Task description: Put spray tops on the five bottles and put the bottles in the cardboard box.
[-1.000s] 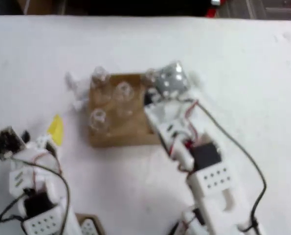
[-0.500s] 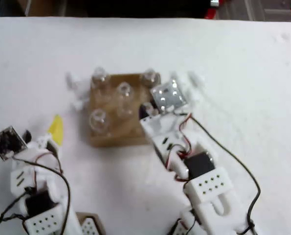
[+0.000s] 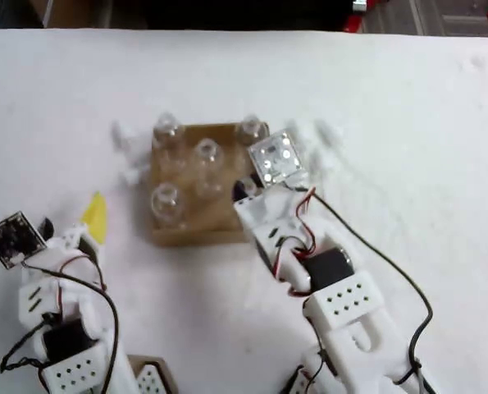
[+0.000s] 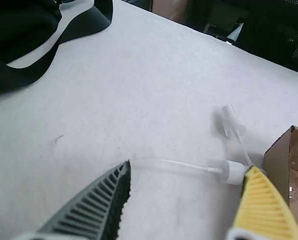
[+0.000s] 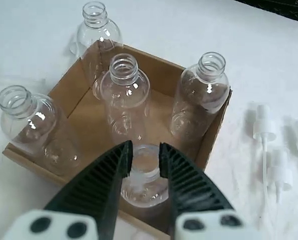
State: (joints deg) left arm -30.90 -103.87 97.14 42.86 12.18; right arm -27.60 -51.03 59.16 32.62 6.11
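Note:
The cardboard box (image 3: 196,223) sits mid-table with open clear bottles standing in it, none with a top. Three of them are at the far left (image 5: 98,31), centre (image 5: 124,86) and far right (image 5: 205,84). My right gripper (image 5: 145,150) hangs over the box's near right corner, shut on the neck of another bottle (image 5: 143,186). My left gripper (image 4: 189,170) stands open low over the table left of the box, its yellow finger (image 3: 93,217) nearest the box. A spray top (image 4: 232,172) with its long tube lies between the jaws, and a second spray top (image 4: 230,122) lies beyond.
More spray tops (image 5: 265,131) lie on the table right of the box, also visible from above (image 3: 324,135). A black strap (image 4: 38,30) lies far to the left. A small tan-edged robot part sits at the near edge by the left arm.
The right arm has drawn back a little at the box's right side. The left arm has barely shifted.

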